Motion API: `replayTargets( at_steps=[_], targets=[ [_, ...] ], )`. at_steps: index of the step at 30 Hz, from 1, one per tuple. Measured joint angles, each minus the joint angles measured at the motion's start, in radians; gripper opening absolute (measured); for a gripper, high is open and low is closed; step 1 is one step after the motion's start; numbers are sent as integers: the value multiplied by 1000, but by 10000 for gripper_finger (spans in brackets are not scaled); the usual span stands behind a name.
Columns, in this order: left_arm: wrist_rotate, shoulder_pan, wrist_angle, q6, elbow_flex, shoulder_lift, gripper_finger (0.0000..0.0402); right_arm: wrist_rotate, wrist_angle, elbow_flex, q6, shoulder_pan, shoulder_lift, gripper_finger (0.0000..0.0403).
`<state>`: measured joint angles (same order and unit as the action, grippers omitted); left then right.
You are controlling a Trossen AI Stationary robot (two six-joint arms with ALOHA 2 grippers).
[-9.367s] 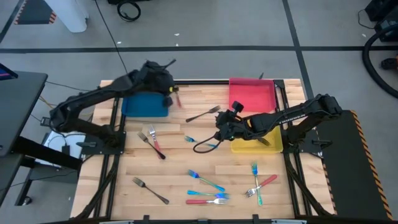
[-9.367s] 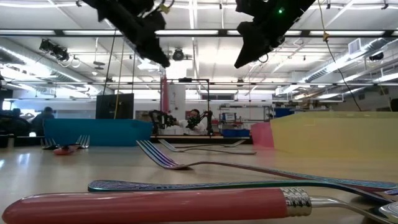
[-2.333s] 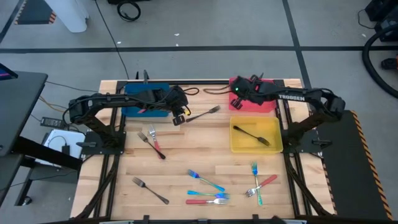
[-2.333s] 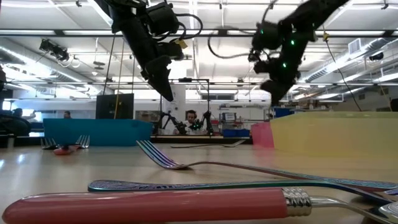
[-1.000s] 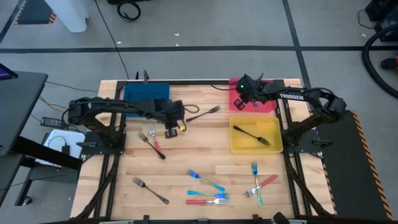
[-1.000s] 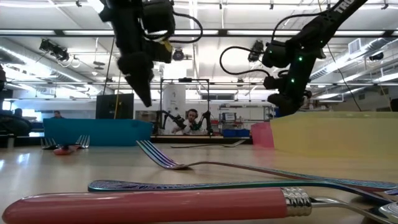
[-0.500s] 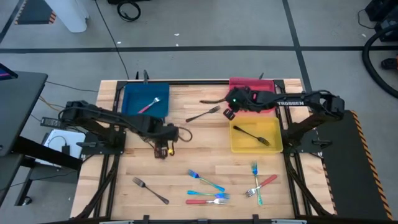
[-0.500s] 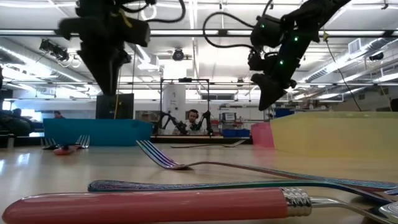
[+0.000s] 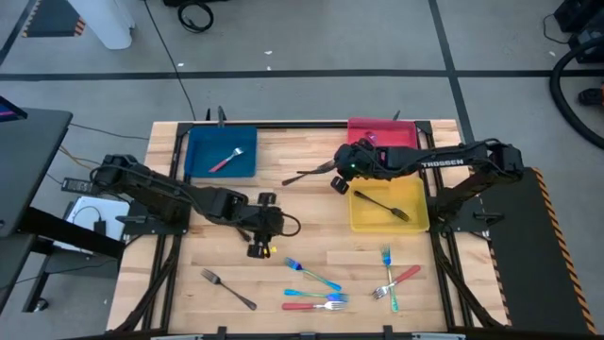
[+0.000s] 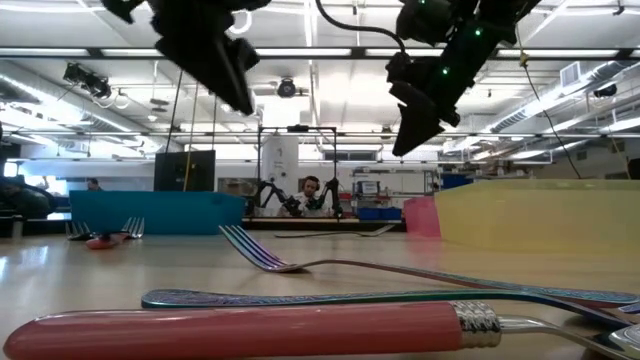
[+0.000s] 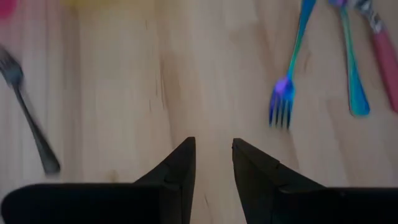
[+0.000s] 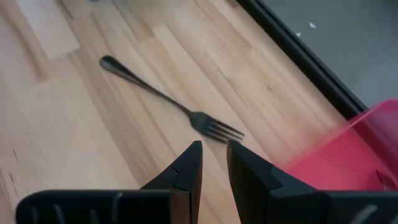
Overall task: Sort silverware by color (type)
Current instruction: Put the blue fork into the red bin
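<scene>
My left gripper (image 9: 256, 250) (image 11: 213, 155) hovers open over bare wood in the middle of the table. A blue fork (image 11: 289, 74) lies just ahead of it. My right gripper (image 9: 337, 183) (image 12: 213, 155) hovers open beside the tines of a dark grey fork (image 9: 310, 173) (image 12: 168, 102), which lies flat between the blue tray (image 9: 200, 162) and the red tray (image 9: 382, 130). A red-handled fork (image 9: 225, 159) lies in the blue tray. Another dark fork (image 9: 382, 204) lies in the yellow tray (image 9: 415, 223). More blue and red forks (image 9: 314, 288) lie near the front edge.
A dark fork (image 9: 228, 288) lies at the front left. A crossed group of blue and red forks (image 9: 393, 279) lies at the front right. The three trays stand along the far and right side. Bare wood shows around my left gripper. The left arm (image 9: 189, 200) stretches across the table's left part.
My left gripper has swung from beside the blue tray toward the near edge and the table's middle, and has tipped as it went. My right gripper has moved from over the red tray toward the left and the near edge, to the dark fork. A red-handled fork has gone into the blue tray and a blue fork into the red tray.
</scene>
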<state>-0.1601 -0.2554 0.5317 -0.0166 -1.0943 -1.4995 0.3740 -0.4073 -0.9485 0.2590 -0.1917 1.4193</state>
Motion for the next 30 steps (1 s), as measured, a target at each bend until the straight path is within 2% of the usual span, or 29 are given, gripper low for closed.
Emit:
replayTargets(
  at_steps=[2,8,14,21,30],
  targets=[
    [-1,8,-80,9,-2,-17,105,0,5,0,1,0,0,82],
    [-1,12,-136,14,0,-108,105,-1,-12,0,71,11,0,82],
    [1,5,-222,29,0,-206,105,-2,-13,0,120,86,0,82],
    [169,-11,-357,29,0,-285,105,-1,6,0,175,167,0,81],
    [176,-48,-474,30,0,-348,105,14,11,0,290,256,0,81]
  ],
)
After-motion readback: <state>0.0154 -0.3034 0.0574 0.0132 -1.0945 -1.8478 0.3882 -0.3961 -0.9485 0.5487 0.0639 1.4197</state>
